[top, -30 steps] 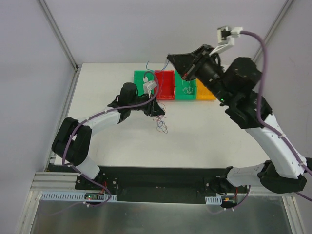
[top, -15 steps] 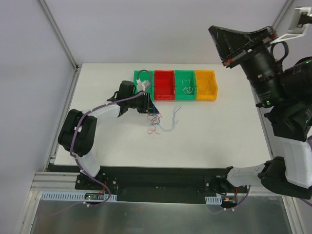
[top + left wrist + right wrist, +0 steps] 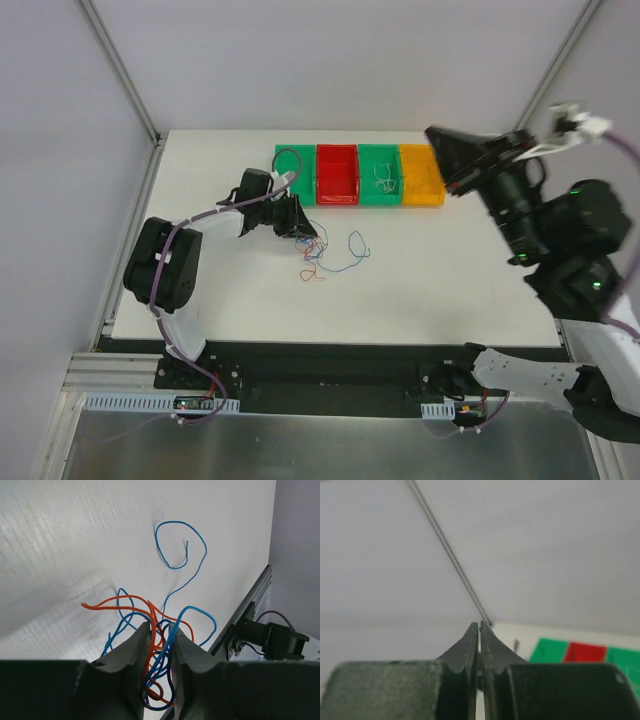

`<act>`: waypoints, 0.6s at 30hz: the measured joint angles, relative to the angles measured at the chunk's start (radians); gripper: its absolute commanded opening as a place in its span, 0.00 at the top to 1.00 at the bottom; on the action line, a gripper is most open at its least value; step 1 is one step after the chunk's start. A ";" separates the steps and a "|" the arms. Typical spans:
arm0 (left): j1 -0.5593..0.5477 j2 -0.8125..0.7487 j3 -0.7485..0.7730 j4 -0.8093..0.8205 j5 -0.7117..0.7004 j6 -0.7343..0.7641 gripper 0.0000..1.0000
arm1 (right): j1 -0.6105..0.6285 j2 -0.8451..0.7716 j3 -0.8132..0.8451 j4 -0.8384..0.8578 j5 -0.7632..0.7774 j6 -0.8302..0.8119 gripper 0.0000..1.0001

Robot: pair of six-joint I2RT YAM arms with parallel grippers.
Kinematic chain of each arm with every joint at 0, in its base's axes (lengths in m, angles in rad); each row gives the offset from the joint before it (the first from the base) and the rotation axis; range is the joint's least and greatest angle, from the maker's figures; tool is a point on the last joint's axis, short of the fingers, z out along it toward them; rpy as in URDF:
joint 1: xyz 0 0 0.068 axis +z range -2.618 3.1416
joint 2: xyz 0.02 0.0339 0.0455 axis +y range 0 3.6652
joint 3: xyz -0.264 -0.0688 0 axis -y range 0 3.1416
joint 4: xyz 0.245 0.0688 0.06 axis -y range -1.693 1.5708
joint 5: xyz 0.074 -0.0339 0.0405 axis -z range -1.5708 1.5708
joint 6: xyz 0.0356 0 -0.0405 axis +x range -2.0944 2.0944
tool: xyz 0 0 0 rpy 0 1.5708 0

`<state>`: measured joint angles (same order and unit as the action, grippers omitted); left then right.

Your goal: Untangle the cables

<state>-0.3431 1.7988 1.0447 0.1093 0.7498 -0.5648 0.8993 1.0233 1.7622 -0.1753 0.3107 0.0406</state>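
Observation:
The cables are thin orange, blue and red wires. In the left wrist view a tangle of orange and blue cables (image 3: 159,645) passes between my left gripper's (image 3: 160,630) jaws, which are shut on it just above the white table. A blue cable (image 3: 181,545) running out of the tangle lies curled on the table beyond. From above, my left gripper (image 3: 305,232) is at the tangle (image 3: 314,262), and the curled blue cable (image 3: 352,248) lies to its right. My right gripper (image 3: 435,135) is raised high at the right, shut and empty; it also shows in its own view (image 3: 479,626).
A row of bins stands at the back: a green bin (image 3: 287,158) partly behind the left arm, a red bin (image 3: 337,176), a green bin (image 3: 366,190) with a thin pale wire in it, and a yellow bin (image 3: 422,176). The table's left edge (image 3: 140,230) is near the left arm.
My right arm has swung to the right. A blue cable's end now lies beside the tangle. My left gripper has shifted slightly, still gripping.

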 measured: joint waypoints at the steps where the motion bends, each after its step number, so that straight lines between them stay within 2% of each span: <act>1: 0.000 -0.013 0.000 -0.005 -0.002 0.004 0.79 | 0.000 -0.035 -0.100 0.000 0.019 0.000 0.87; 3: 0.000 -0.041 0.001 -0.018 -0.006 0.013 0.79 | 0.000 -0.097 -0.330 0.018 0.058 0.003 0.80; 6: 0.000 -0.089 0.010 -0.042 -0.023 0.032 0.79 | 0.000 -0.117 -0.595 0.005 0.096 0.016 0.60; 10: 0.000 -0.137 0.021 -0.050 -0.029 0.044 0.78 | 0.000 -0.075 -0.790 -0.006 0.076 0.047 0.38; 12: 0.000 -0.156 0.022 -0.051 -0.030 0.050 0.78 | 0.000 -0.031 -0.810 -0.002 0.058 0.064 0.31; 14: -0.002 -0.167 0.025 -0.056 -0.031 0.056 0.78 | 0.000 0.043 -0.802 0.026 0.036 0.074 0.27; 18: -0.010 -0.187 0.027 -0.077 -0.055 0.077 0.77 | 0.000 0.231 -0.740 0.050 0.003 0.078 0.27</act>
<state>-0.3527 1.6119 1.0714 0.0322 0.6945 -0.4873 0.8993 1.2541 1.0218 -0.1257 0.3134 0.1188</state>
